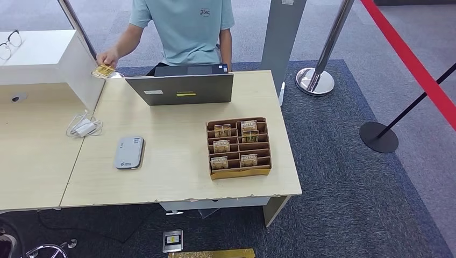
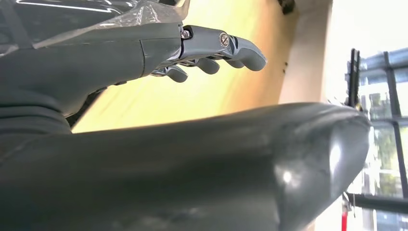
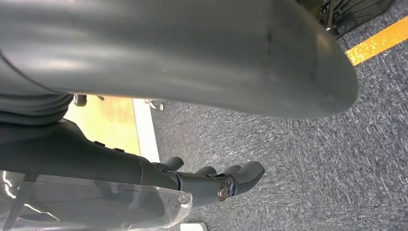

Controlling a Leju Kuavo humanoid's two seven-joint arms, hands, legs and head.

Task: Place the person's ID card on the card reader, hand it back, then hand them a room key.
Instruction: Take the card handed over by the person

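Note:
A person in a light blue shirt stands behind the far edge of the desk and holds a yellowish card out near the desk's far left corner. A grey card reader lies flat left of the desk's middle. A brown cardboard box with several slots of room key cards stands right of it. In the left wrist view my left hand has its fingers stretched out, apart and holding nothing, beside a pale wooden surface. In the right wrist view my right hand hangs over grey carpet, its fingers loosely bent around nothing.
An open laptop stands at the far edge with its back to me. A white coiled cable lies at the left seam. Glasses rest on the white counter. Stanchion posts with a red belt stand at the right.

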